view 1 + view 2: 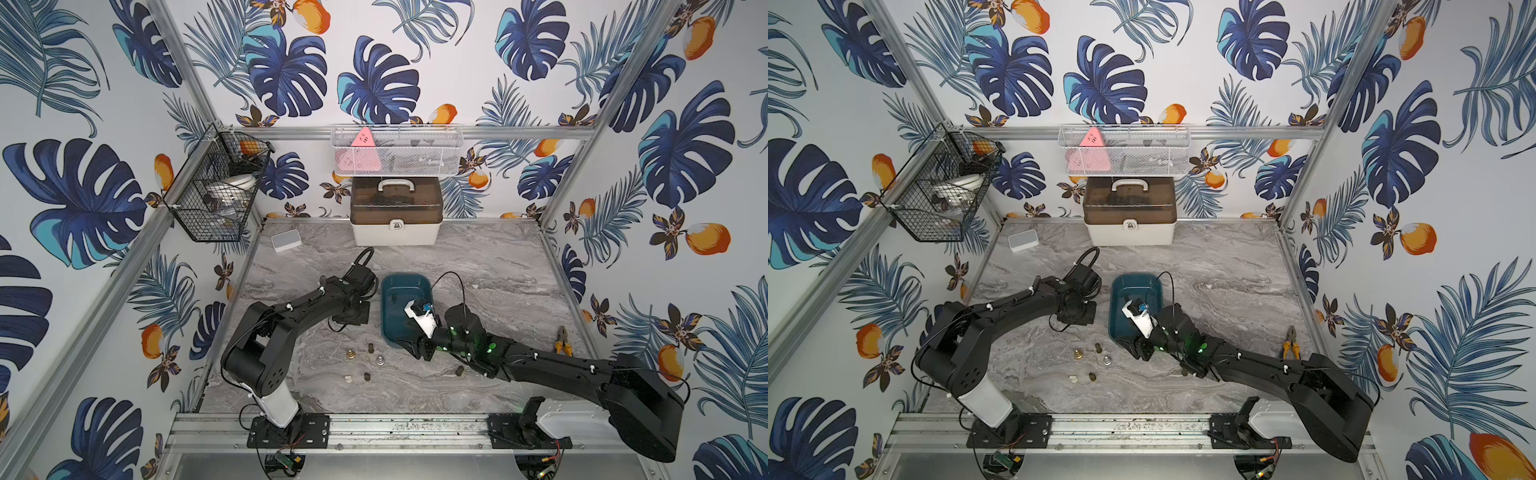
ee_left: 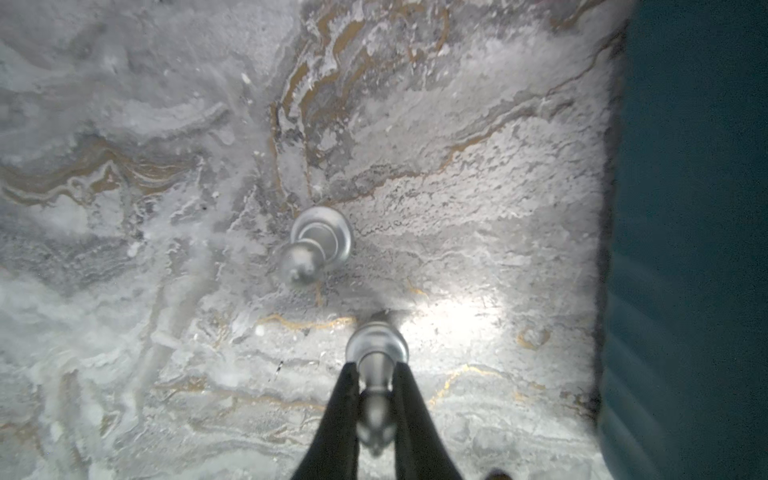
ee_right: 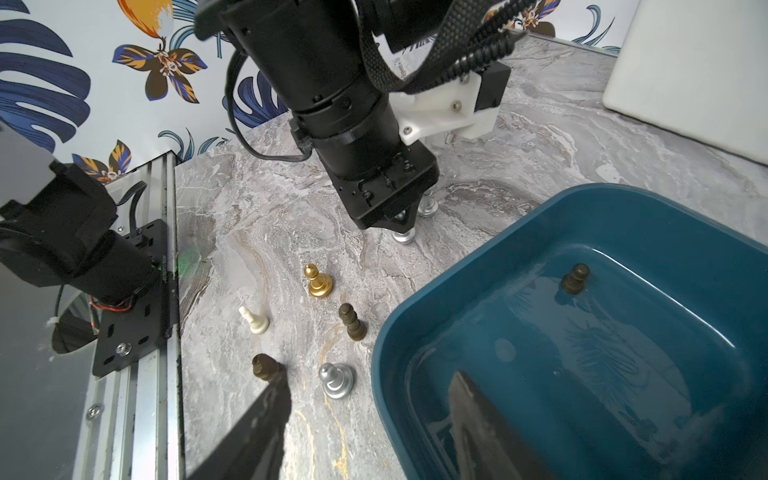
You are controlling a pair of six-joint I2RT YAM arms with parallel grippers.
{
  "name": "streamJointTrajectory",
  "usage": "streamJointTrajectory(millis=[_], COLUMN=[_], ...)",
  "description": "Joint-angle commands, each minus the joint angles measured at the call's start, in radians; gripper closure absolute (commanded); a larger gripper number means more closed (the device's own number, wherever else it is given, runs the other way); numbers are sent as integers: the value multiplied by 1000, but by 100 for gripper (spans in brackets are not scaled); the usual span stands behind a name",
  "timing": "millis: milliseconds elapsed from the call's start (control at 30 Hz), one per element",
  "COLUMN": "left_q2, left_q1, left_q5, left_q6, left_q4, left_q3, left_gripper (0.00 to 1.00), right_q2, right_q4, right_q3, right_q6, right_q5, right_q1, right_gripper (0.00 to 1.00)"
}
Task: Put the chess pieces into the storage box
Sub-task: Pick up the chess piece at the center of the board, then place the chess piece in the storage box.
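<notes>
At your far left, a small white-grey flat box (image 1: 286, 240) lies near the back corner of the grey marble-patterned tabletop (image 1: 498, 266). Next comes the left gripper (image 2: 375, 370), its black fingers (image 2: 345, 399) pinching the stem of a silver metal chess piece (image 2: 376, 343). You cannot tell whether that piece's round base rests on the marble or sits just off it. A second silver chess piece (image 2: 318, 245) stands free near it. In front of that arm, in both top views, you find five loose pieces apart from one another on the marble: a gold pawn (image 1: 351, 354), a whitish piece (image 1: 348, 378), two dark brown pieces (image 1: 370, 347) (image 1: 367, 377) and a silver pawn (image 1: 379, 360). Just to their right sits the dark teal shallow plastic storage box (image 1: 405, 279), with one dark brown pawn (image 3: 575, 278) standing inside it. The right gripper (image 3: 370, 379) hangs at the box's rim, jaws spread wide and empty, one finger over the marble and one over the box floor. Another dark brown figure (image 1: 459, 371) stands beside the right arm. At your far right, the yellow-handled pliers (image 1: 562, 338) lie near the table's edge.
</notes>
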Motion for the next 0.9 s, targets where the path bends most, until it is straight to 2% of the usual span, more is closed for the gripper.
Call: streamJointTrajectory(millis=[0,167,267,400,500,700,867], left_q2=[-31,-48,-24,89,196,384,458], left_q1=[-15,-65,-117,-180,-220,-236,-237], left_q5=[-27,-72,-100,-79,-57,1,6], left_q6=[10,35,45,60,72,84,100], left_q4=[-52,-151,-186,-204,-198,-189,-217], left_q3=[50,213,337,519,642,780,831], left_gripper=[85,86,86,86,87,87,87], right_q2=[-23,-102,-143,-161,-175,-237,-245], right_q4=[56,92,99,63,66,131,150], right_q3=[-16,-71,-106,-126,-151,-212,-222], right_q6=[26,105,181,293,339,283,270], right_q5=[68,273,323,333,314,284,280], right_q1=[2,-21,-90,-215,-293,-304,-305], right_gripper=[36,28,25,22,17,4,4])
